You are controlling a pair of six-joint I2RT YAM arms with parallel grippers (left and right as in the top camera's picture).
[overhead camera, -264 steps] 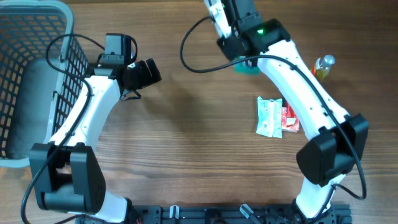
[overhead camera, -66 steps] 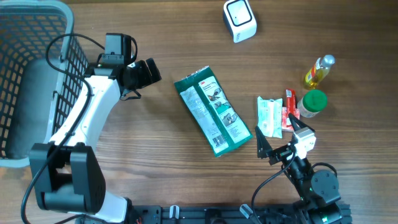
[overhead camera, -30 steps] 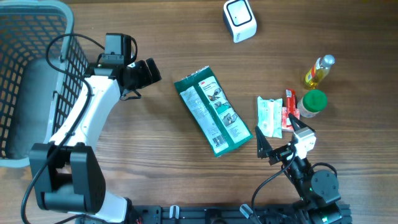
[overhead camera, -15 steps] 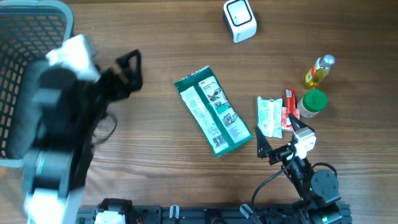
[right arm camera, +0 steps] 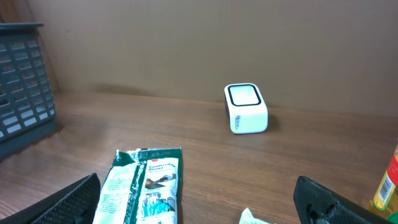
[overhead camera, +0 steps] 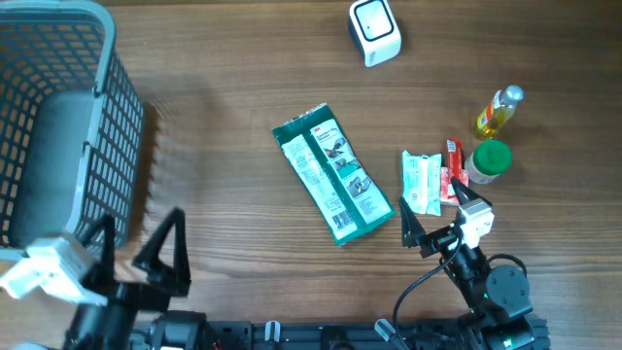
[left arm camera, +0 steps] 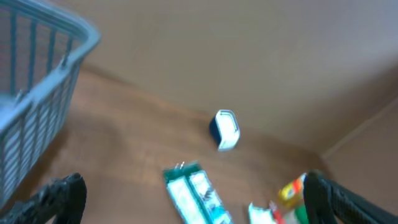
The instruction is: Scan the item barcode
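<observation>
Your left gripper [overhead camera: 138, 251] and right gripper [overhead camera: 439, 222] gape wide, empty; green packet [overhead camera: 332, 173] lies ahead, scanner [overhead camera: 374, 31] beyond.

The picture is blurred. A grey basket [left arm camera: 37, 93] is seen at the left of the wooden counter [left arm camera: 124, 149]. A white scanner [left arm camera: 225, 129] is set further back, a green packet [left arm camera: 194, 196] nearer, a yellow bottle [left arm camera: 290, 190] to the right. The left gripper [left arm camera: 193, 180] is spread wide, its fingers [left arm camera: 59, 198] seen at the lower corners
</observation>
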